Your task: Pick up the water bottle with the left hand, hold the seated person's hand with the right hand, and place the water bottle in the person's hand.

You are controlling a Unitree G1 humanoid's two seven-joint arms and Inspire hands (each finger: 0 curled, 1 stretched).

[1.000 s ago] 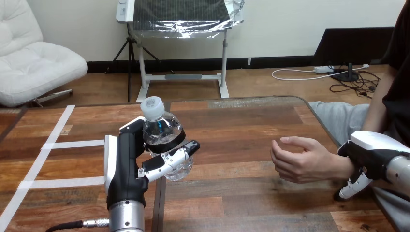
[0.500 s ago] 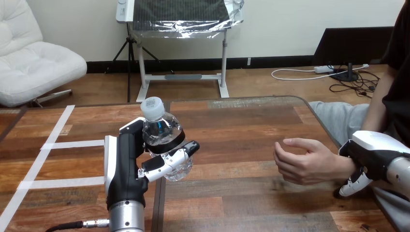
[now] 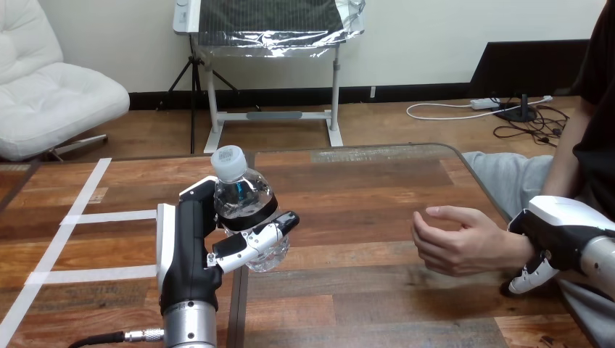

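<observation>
Gripping upright water bottle, left hand

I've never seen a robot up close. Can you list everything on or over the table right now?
Water bottle: one, clear with a white cap and a dark band, upright, left of middle.
Tape lines: several, white, on the table's left part.
Table: one, brown wood.
Person's hand: one, at the right, loosely cupped over the table, holding nothing.
Left robot hand: one, black and white, fingers curled round the bottle.
Right robot hand: one, black and white, at the right edge, wrapped round the person's wrist.
</observation>
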